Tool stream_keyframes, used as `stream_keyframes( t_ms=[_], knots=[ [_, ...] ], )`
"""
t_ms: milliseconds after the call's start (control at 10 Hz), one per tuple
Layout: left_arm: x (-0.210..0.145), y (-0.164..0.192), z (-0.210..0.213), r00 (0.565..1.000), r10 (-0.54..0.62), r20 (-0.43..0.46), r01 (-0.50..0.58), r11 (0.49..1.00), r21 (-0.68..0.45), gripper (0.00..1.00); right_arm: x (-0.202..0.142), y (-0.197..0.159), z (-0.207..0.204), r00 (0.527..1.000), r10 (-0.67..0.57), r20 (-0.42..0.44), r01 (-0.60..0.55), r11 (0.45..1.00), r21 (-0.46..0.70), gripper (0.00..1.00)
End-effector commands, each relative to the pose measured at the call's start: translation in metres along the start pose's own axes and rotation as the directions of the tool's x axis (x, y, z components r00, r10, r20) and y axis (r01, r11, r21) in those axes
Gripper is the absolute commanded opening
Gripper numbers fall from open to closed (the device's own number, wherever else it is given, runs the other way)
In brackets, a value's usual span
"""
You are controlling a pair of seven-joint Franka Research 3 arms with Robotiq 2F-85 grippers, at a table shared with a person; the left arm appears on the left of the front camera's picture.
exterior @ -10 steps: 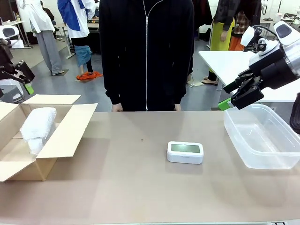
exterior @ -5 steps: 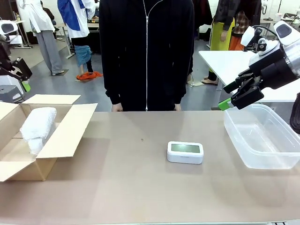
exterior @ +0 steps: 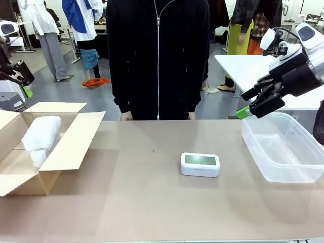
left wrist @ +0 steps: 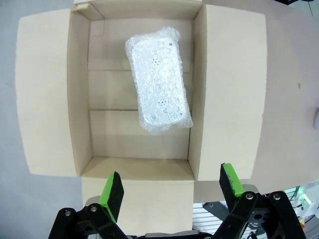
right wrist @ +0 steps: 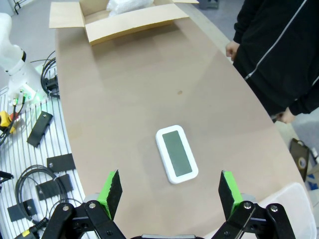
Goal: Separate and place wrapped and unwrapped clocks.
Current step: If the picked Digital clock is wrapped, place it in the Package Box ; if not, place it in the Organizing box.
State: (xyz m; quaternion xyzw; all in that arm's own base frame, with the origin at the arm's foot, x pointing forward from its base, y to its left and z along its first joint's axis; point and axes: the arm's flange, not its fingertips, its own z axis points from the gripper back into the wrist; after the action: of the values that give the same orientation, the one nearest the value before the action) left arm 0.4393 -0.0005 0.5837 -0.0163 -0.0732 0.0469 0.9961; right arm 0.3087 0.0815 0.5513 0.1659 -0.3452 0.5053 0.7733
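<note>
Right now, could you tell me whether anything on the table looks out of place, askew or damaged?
Nothing looks damaged or spilled. The wrapped clock lies slightly askew in the cardboard box, the bare clock sits flat on the table, and the clear tub stands upright.

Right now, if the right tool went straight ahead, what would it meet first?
Probably the unwrapped clock on the table, centred ahead of the right tool's open jaws; depth is unclear.
</note>
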Motion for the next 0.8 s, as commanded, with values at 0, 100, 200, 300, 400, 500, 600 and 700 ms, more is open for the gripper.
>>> stream_keyframes(
  t_ms=[0,100,200,300,400,500,600,700],
  knots=[
    [-0.0012,0.0,0.0013,1.0,0.0,0.001,0.0,1.0,0.001,1.0,-0.002,-0.0004,-0.0031,1.0,0.006,0.022,-0.007,1.0,0.028,1.0],
    [-0.0012,0.0,0.0013,1.0,0.0,0.001,0.0,1.0,0.001,1.0,-0.002,-0.0004,-0.0031,1.0,0.006,0.022,-0.007,1.0,0.028,1.0],
    [-0.0012,0.0,0.0013,1.0,0.0,0.001,0.0,1.0,0.001,1.0,-0.002,-0.0004,-0.0031,1.0,0.006,0.022,-0.007,1.0,0.028,1.0],
    [-0.0012,0.0,0.0013,1.0,0.0,0.001,0.0,1.0,0.001,1.0,-0.002,-0.0004,-0.0031,1.0,0.006,0.022,-0.007,1.0,0.028,1.0],
    [-0.0012,0.0,0.0013,1.0,0.0,0.001,0.0,1.0,0.001,1.0,-0.002,-0.0004,-0.0031,1.0,0.006,0.022,-0.007,1.0,0.028,1.0],
    [-0.0012,0.0,0.0013,1.0,0.0,0.001,0.0,1.0,0.001,1.0,-0.002,-0.0004,-0.0031,1.0,0.006,0.022,-0.007,1.0,0.028,1.0],
    [-0.0012,0.0,0.0013,1.0,0.0,0.001,0.0,1.0,0.001,1.0,-0.002,-0.0004,-0.0031,1.0,0.006,0.022,-0.007,1.0,0.028,1.0],
    [-0.0012,0.0,0.0013,1.0,0.0,0.001,0.0,1.0,0.001,1.0,-0.002,-0.0004,-0.0031,1.0,0.006,0.022,-0.007,1.0,0.028,1.0]
  ],
)
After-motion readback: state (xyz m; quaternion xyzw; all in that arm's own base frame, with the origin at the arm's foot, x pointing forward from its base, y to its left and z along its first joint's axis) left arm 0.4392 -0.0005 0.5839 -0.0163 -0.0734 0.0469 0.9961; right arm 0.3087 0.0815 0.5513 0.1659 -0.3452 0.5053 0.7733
